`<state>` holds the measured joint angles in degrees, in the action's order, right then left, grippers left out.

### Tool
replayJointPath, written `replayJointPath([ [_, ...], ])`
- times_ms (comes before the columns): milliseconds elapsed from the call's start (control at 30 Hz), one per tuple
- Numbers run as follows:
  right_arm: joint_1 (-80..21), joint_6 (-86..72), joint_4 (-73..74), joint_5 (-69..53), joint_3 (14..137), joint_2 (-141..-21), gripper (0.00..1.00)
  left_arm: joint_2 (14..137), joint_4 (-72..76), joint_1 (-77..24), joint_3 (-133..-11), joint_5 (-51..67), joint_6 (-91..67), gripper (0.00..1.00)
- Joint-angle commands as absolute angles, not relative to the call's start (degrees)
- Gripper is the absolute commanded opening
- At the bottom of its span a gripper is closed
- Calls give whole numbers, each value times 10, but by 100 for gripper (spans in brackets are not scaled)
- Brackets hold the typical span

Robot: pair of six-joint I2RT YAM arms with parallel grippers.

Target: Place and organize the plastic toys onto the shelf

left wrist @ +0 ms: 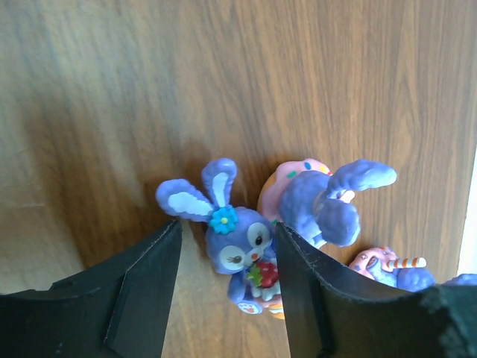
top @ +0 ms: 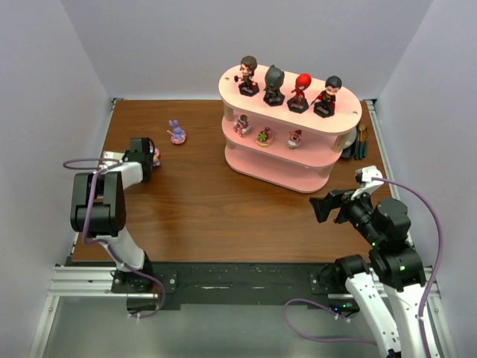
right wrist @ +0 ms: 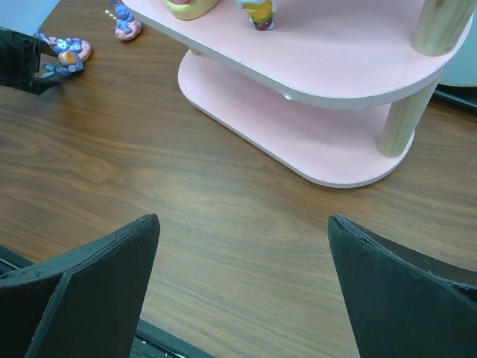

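Observation:
A purple-blue long-eared toy (left wrist: 238, 242) holding a strawberry lies on the table between the fingers of my left gripper (left wrist: 229, 226). The right finger touches it and the left finger stands a little apart, so the gripper is open. Two more purple-blue creatures (left wrist: 328, 205) (left wrist: 395, 268) lie just to its right. In the top view my left gripper (top: 151, 156) is at the table's left side. Another purple toy (top: 177, 133) stands farther back. The shelf (top: 287, 168) carries big-headed figures (top: 274, 83) on top and tiny toys (top: 264, 136) on the middle board. My right gripper (top: 322, 206) is open and holds nothing.
Dark pens (top: 360, 142) stand behind the shelf's right end. In the right wrist view the shelf's pink lower boards (right wrist: 335, 142) and a wooden post (right wrist: 402, 112) are just ahead of my right gripper (right wrist: 243, 220). The metal frame runs along the table's near edge.

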<state>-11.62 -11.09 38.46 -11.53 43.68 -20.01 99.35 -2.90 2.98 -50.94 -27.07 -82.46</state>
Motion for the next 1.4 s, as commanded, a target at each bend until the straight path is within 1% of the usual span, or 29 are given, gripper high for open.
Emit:
replayJointPath([
  [0, -117, -113, 361, -115, 435, -211, 99, 1017, -28, 33, -519, -250, -834, 58],
  [67, -118, -113, 360, -115, 434, -212, 99, 1018, -26, 33, -520, -243, -831, 54],
  [133, -117, -112, 359, -114, 433, -212, 98, 1018, -24, 33, -519, -239, -823, 48],
  [200, -118, -112, 359, -114, 433, -211, 98, 1015, -21, 33, -519, -236, -812, 43],
  [233, -117, -112, 359, -114, 433, -210, 99, 1013, -22, 33, -518, -228, -797, 38],
  [300, -117, -112, 360, -113, 433, -209, 99, 1008, -19, 34, -515, -218, -766, 33],
  [333, -118, -112, 360, -115, 434, -209, 99, 1001, -14, 33, -510, -204, -752, 28],
  [400, -118, -112, 361, -116, 435, -209, 98, 991, -9, 33, -501, -189, -707, 24],
  [433, -118, -112, 362, -118, 435, -210, 98, 978, 15, 33, -490, -173, -688, 20],
  [500, -117, -113, 366, -121, 438, -209, 98, 965, 25, 33, -480, -148, -621, 18],
  [533, -117, -113, 367, -122, 439, -210, 99, 951, 27, 28, -473, -118, -597, 16],
  [667, -118, -117, 374, -123, 443, -207, 98, 903, -23, 5, -461, -24, -478, 15],
  [700, -118, -119, 379, -123, 445, -206, 99, 886, -27, -34, -454, -4, -423, 15],
  [767, -118, -118, 381, -129, 446, -207, 98, 833, -48, -74, -433, -3, -371, 15],
  [800, -118, -116, 383, -138, 446, -211, 99, 818, -61, -115, -431, 10, -322, 15],
  [867, -118, -113, 386, -151, 448, -216, 99, 778, -90, -151, -421, 21, -288, 15],
  [1000, -118, -112, 402, -189, 458, -232, 98, 721, -90, -245, -384, 90, -194, 13],
  [1033, -118, -116, 401, -218, 457, -240, 98, 702, -83, -264, -378, 97, -180, 13],
  [1067, -118, -127, 401, -233, 457, -245, 98, 692, -77, -284, -372, 99, -167, 11],
  [1133, -118, -143, 395, -289, 452, -259, 98, 670, -61, -343, -360, 92, -135, 10],
  [1233, -118, -196, 373, -341, 432, -272, 98, 656, -37, -430, -360, 75, -107, 10],
  [1267, -118, -206, 366, -351, 427, -274, 98, 657, -31, -453, -362, 67, -100, 10],
  [1300, -118, -216, 353, -357, 419, -275, 97, 656, -20, -498, -368, 58, -81, 10],
  [1367, -118, -239, 343, -373, 412, -275, 97, 664, -9, -541, -374, 47, -64, 10],
])
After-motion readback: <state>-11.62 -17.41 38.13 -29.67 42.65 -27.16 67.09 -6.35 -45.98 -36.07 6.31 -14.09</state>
